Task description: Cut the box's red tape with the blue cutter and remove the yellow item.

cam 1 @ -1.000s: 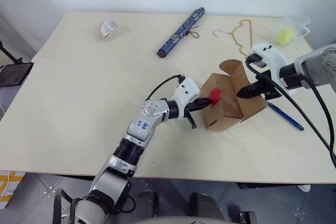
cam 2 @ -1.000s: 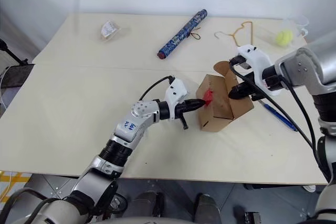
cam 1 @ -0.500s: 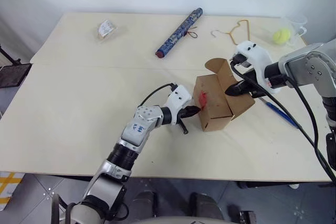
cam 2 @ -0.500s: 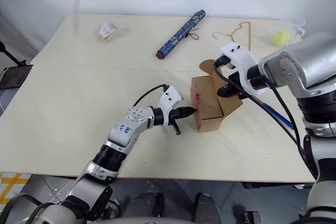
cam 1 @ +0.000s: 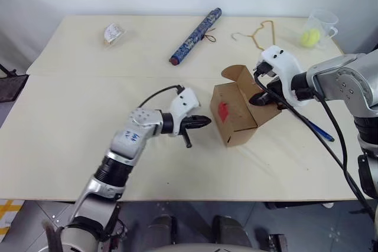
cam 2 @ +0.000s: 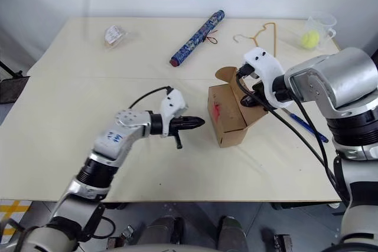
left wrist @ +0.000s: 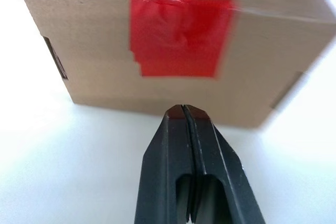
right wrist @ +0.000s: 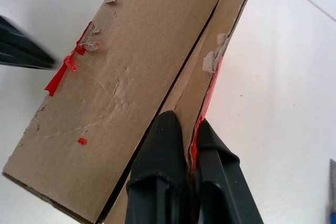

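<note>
The box [cam 1: 239, 112] sits right of the table's [cam 1: 71, 116] middle, one flap raised, the red tape [cam 1: 224, 110] on the side facing the left gripper [cam 1: 204, 122]. That gripper hangs beside it, apart, fingers closed on nothing. The right gripper [right wrist: 186, 129] pinches a flap of the box. The blue cutter [cam 1: 319, 131] lies near the table's right edge.

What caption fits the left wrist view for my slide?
Shut left gripper faces the red tape on the box, not touching it.
</note>
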`<state>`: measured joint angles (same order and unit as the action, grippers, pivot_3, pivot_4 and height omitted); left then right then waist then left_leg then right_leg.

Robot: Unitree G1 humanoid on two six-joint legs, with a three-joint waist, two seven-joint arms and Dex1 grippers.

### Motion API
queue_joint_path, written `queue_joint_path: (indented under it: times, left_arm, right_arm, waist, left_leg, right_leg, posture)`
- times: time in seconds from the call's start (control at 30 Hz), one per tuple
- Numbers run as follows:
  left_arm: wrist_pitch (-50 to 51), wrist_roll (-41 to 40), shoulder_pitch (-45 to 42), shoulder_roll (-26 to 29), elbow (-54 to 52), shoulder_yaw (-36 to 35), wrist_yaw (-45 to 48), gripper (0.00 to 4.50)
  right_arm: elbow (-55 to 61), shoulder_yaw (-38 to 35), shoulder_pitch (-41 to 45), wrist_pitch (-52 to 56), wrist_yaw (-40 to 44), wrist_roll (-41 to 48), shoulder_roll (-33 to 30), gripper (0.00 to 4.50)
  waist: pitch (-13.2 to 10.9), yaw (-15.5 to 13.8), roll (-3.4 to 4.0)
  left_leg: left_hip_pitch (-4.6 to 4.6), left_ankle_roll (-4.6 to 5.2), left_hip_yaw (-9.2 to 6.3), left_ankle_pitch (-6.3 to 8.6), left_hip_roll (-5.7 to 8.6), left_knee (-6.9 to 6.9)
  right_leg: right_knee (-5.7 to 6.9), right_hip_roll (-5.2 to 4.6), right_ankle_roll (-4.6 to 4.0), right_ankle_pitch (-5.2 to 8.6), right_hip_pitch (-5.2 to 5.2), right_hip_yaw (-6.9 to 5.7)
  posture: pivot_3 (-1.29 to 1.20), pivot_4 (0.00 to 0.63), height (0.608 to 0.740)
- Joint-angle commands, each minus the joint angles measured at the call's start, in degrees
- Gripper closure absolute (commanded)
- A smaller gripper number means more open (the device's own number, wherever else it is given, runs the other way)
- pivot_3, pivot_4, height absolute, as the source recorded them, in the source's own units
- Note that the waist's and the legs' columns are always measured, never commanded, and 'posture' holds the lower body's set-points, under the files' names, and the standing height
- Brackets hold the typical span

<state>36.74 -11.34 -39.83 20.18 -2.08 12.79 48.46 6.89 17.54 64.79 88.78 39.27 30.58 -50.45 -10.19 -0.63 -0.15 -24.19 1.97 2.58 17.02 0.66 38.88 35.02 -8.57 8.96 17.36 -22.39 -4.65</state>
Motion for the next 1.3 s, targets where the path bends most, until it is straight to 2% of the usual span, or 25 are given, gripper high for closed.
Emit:
queue_joint_path:
  times: [0.03, 0.3, 0.4, 0.67, 0.77, 0.97, 1.3]
  left_arm:
    - [1.3, -4.7, -3.7, -1.5, -3.2, -2.3, 1.5, 4.50]
    - [-9.0, -1.4, -9.3, -12.0, 9.7, -0.8, -4.9, 4.50]
    - [-10.3, -0.1, -9.9, -13.4, 11.9, 0.9, -4.8, 4.50]
    - [-11.9, 5.4, -10.1, -13.0, 15.1, 6.4, -4.3, 4.50]
    - [-7.2, 7.3, -9.8, -10.8, 14.2, 8.8, -3.1, 4.50]
    - [-3.4, 7.0, -7.6, -7.3, 10.9, 8.4, -2.8, 4.50]
    - [2.2, 5.6, -3.4, -1.8, 3.4, 6.2, -2.8, 4.50]
  right_arm:
    - [2.7, 0.1, 0.2, -0.8, -1.0, -1.2, -0.1, 4.46]
    - [6.6, -0.4, -1.2, 0.7, -1.8, -1.0, -0.5, 4.46]
    - [7.7, -1.0, -1.6, 1.8, -2.0, -0.7, -0.2, 4.46]
    - [8.0, -2.3, -2.8, 2.4, -2.4, -0.7, -0.4, 4.46]
    - [6.0, -1.6, -3.6, -0.4, -0.5, -1.4, -4.0, 4.46]
    - [1.6, 1.3, -2.6, -6.3, 3.3, -3.8, -8.6, 4.46]
    - [1.6, 5.1, -2.2, -9.0, 9.5, -5.6, -10.6, 4.46]
  waist:
    - [0.0, -0.1, 0.00]
    - [0.0, -0.7, -0.03]
    - [0.0, -0.7, -0.04]
    - [0.0, -0.9, -0.04]
    - [0.0, -1.0, -0.04]
    - [0.0, -0.7, -0.02]
    - [0.0, -0.7, 0.00]
  left_leg:
    - [0.00, 0.00, 0.01, 0.00, 0.00, 0.00]
    - [-0.04, 0.06, 0.05, -0.01, 0.07, 0.04]
    - [-0.05, 0.06, 0.07, -0.01, 0.07, 0.01]
    - [-0.05, 0.07, 0.05, -0.01, 0.09, 0.03]
    - [-0.05, 0.09, 0.04, 0.00, 0.10, 0.06]
    - [-0.02, 0.15, 0.05, 0.03, 0.11, 0.04]
    - [0.01, 0.14, 0.08, 0.03, 0.05, 0.09]
  right_leg:
    - [0.00, 0.00, 0.00, 0.00, 0.00, 0.02]
    - [0.03, 0.00, 0.06, -0.03, -0.03, 0.04]
    - [0.04, 0.02, 0.06, -0.03, -0.07, 0.03]
    - [0.04, 0.00, 0.07, -0.03, -0.04, 0.03]
    - [0.04, 0.00, 0.09, -0.05, -0.02, 0.04]
    - [0.01, 0.00, 0.11, -0.06, 0.01, 0.08]
    - [0.02, 0.01, 0.11, -0.06, 0.02, 0.11]
  posture:
    - [0.00, 0.150, 0.740]
    - [0.00, 0.150, 0.740]
    - [0.00, 0.150, 0.740]
    - [0.00, 0.150, 0.740]
    - [0.00, 0.150, 0.740]
    - [0.00, 0.150, 0.740]
    - [0.00, 0.150, 0.740]
